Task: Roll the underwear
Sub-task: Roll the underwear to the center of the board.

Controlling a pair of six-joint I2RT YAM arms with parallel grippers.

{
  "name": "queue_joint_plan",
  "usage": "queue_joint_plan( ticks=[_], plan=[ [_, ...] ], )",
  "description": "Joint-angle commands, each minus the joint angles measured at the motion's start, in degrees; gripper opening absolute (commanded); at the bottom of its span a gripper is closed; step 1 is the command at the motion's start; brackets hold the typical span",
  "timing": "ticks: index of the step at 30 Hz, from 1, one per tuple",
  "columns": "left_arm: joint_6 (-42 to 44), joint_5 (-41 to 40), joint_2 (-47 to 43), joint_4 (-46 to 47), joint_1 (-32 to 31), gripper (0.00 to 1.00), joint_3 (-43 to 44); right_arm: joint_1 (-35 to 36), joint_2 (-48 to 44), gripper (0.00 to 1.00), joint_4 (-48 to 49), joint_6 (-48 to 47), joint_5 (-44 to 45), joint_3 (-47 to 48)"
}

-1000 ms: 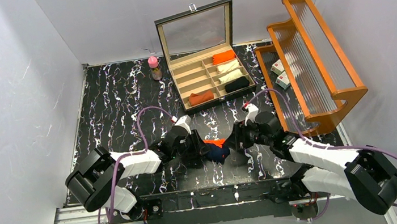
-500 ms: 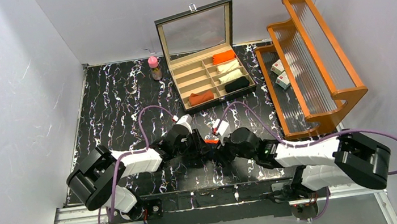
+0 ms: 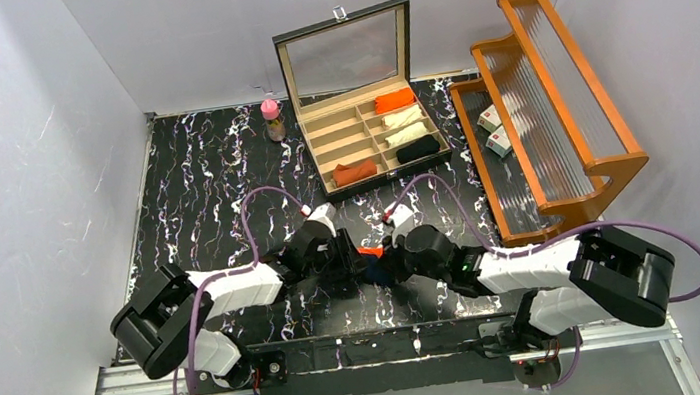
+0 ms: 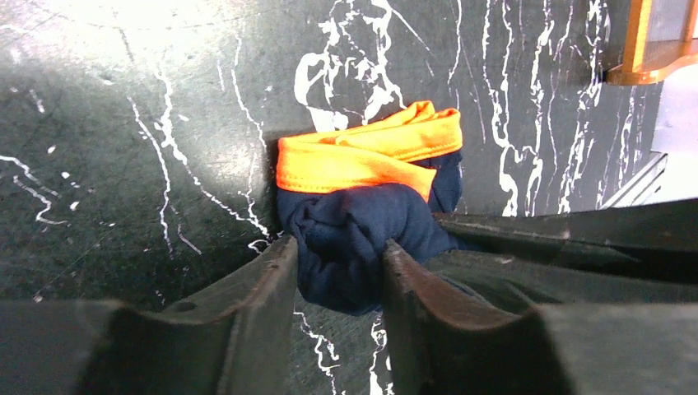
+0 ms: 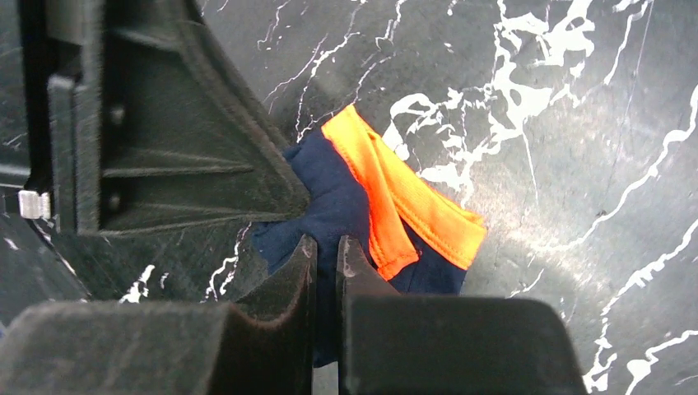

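The left gripper [image 4: 337, 255] has its jaws partly closed around the navy underwear [image 4: 354, 222], the dark cloth bulging up between the two fingers. The right gripper [image 5: 325, 247] comes in from the opposite side with its jaws drawn very narrow, nipping a fold of the same navy cloth at its near edge. From the right wrist view the black body of the left gripper sits hard against the bundle. The garment is bunched into a small lump lying on the table [image 3: 202, 175], with its bright orange trim [image 4: 370, 152] folded over on the far side of the lump, away from the left fingers. Seen from above, both grippers meet nose to nose over it at the near middle of the black, white-veined table, just ahead of the arm bases, and only a scrap of orange shows between them. Further back stands an open case [image 3: 389, 181] with its glass lid raised. In its near left compartment lies a rust-orange roll [image 3: 355, 171]; down the right column lie a bright orange roll [image 3: 395, 100], two cream rolls [image 3: 405, 125] and a black roll [image 3: 418, 149]. A small pink-capped bottle [image 3: 271, 119] stands just left of the case. A wooden rack [image 3: 546, 103] fills the right side, with small boxes [image 3: 491, 130] on its lower shelf.
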Motion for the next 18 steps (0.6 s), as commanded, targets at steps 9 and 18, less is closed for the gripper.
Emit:
queue_joint_plan(
  ticks=[9, 18],
  plan=[
    [-1.04, 0.08, -5.71, -1.80, -0.49, 0.64, -5.44, -14.23, 5.38, 0.08, -1.63, 20.38, -20.81, -6.37],
    [-10.50, -2.57, -4.21, 14.07, -0.49, 0.76, -12.28, -20.84, 13.31, 0.06, -0.48, 22.95, -28.74, -6.43]
  ],
)
